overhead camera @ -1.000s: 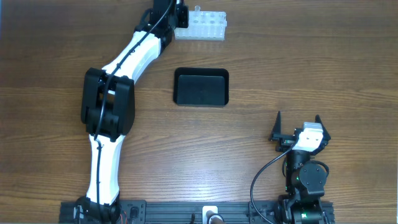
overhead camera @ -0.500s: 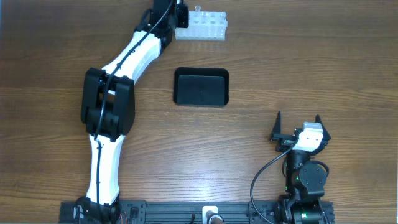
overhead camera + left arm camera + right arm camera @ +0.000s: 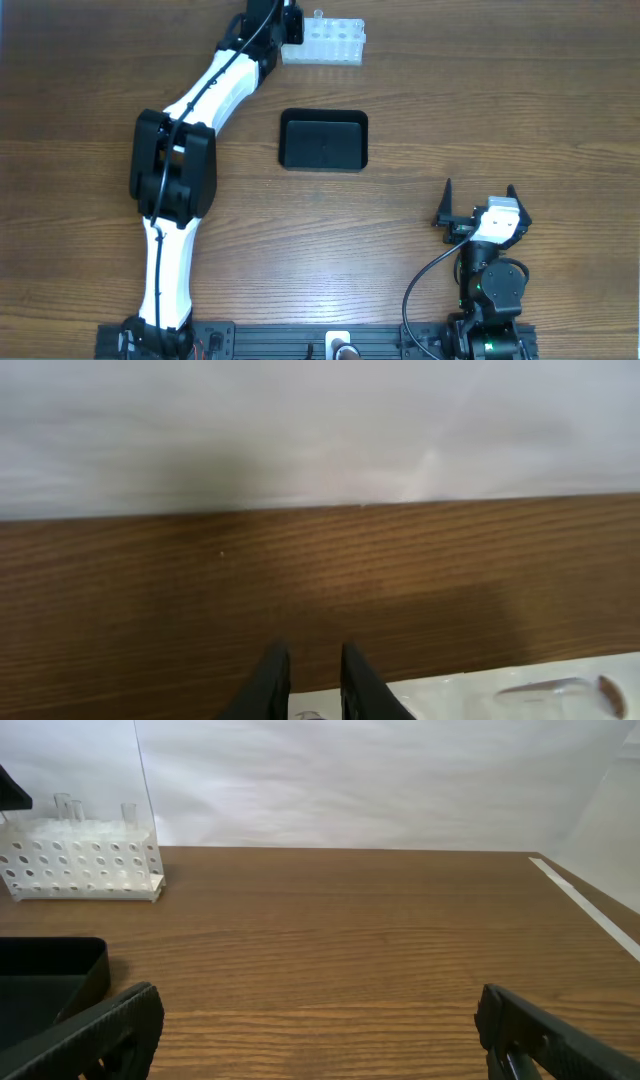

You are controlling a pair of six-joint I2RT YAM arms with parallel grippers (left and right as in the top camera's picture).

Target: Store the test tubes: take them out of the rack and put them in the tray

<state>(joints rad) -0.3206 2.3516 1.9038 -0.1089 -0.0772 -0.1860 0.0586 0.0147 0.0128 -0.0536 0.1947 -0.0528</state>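
The clear test tube rack (image 3: 323, 43) stands at the table's far edge, with three tubes (image 3: 318, 14) sticking up from it. In the right wrist view the rack (image 3: 82, 865) holds three upright tubes (image 3: 128, 816). My left gripper (image 3: 291, 27) sits at the rack's left end. Its fingers (image 3: 268, 678) are drawn close over the rack's white top (image 3: 480, 695), pinched on a clear tube that is barely visible between them. The black tray (image 3: 323, 140) lies empty mid-table. Near the front right, my right gripper (image 3: 481, 203) rests open and holds nothing.
A white wall (image 3: 320, 430) rises just behind the rack at the table's far edge. Bare wood (image 3: 350, 940) stretches between the tray and the right arm. A pale strip (image 3: 585, 910) marks the table's right side.
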